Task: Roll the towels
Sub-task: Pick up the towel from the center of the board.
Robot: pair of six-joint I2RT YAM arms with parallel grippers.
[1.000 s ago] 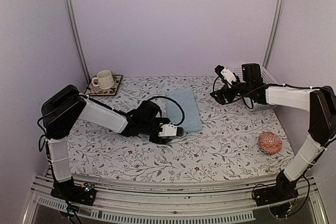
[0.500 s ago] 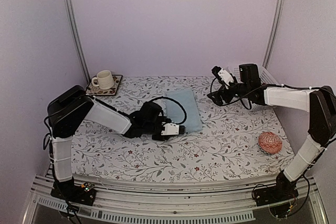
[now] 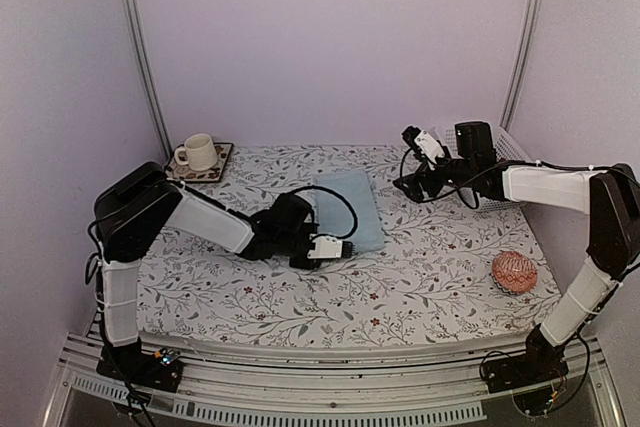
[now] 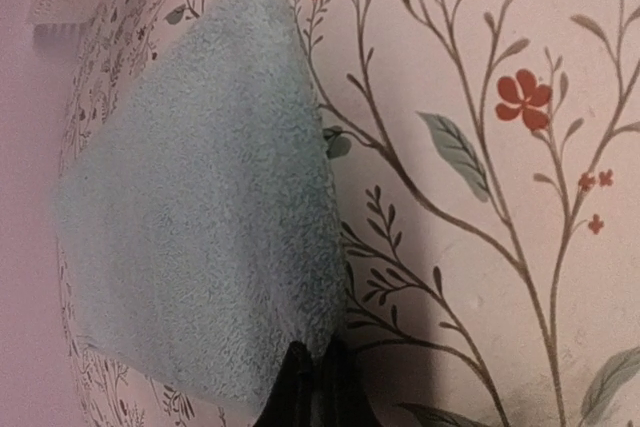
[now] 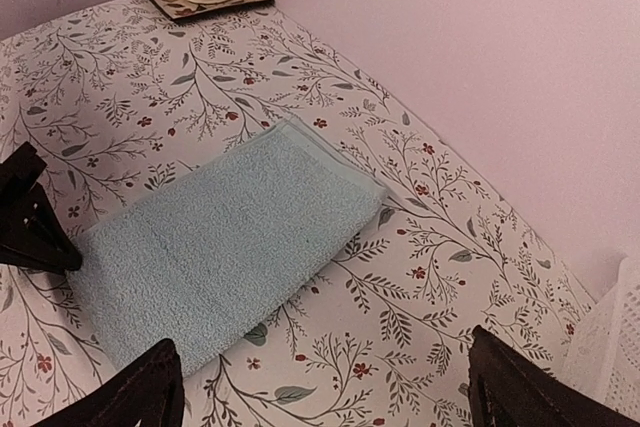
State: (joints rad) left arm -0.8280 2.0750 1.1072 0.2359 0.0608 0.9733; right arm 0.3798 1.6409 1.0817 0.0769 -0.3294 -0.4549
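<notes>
A pale light blue towel (image 3: 350, 205) lies flat and folded on the flowered tablecloth, mid-table. My left gripper (image 3: 345, 246) is low at its near left corner, shut, with the towel's edge pinched between the black fingertips (image 4: 300, 372). In the left wrist view the towel (image 4: 210, 227) spreads away from the jaws. My right gripper (image 3: 408, 183) hovers above the table to the right of the towel, open and holding nothing. Its view shows the towel (image 5: 220, 237) and the left gripper (image 5: 30, 232) at the towel's left end.
A cream cup on a patterned saucer (image 3: 198, 153) stands at the back left. An orange-pink patterned ball (image 3: 514, 272) rests at the right front. A white mesh basket (image 3: 508, 157) stands behind the right arm at the back right.
The left gripper has closed on the towel's near corner. The right gripper has shifted slightly left and stayed open.
</notes>
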